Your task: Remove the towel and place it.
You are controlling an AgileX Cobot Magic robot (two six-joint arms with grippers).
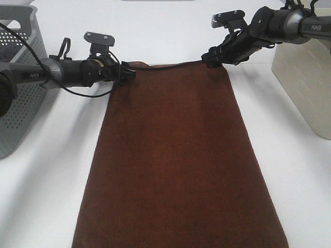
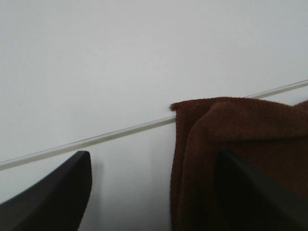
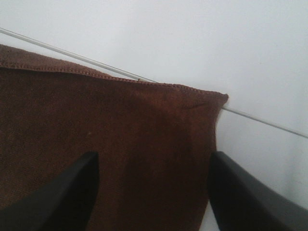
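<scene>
Brown and soft, the towel lies spread flat on the white table, the largest thing in view, its long axis running from the far edge of the table toward the camera in the high view, its near end passing out of the picture. The far short edge sits between the two arms, square to them, with a slight fold at its left corner in the left wrist view. It looks like light, limp cloth with a napped, grippy surface: it should sag and trail when lifted rather than hold a shape, so I judge the two far corners the best places to take hold, one to each arm, pinching the hem so the length hangs evenly. A grey perforated basket stands at the left edge and a pale bin at the right, both well apart from the cloth. The left gripper is at the far left corner with its jaws spread, one finger over the cloth and one over bare table, nothing pinched. The right gripper is at the far right corner, jaws likewise apart and straddling the corner in its wrist view, grasping nothing.
</scene>
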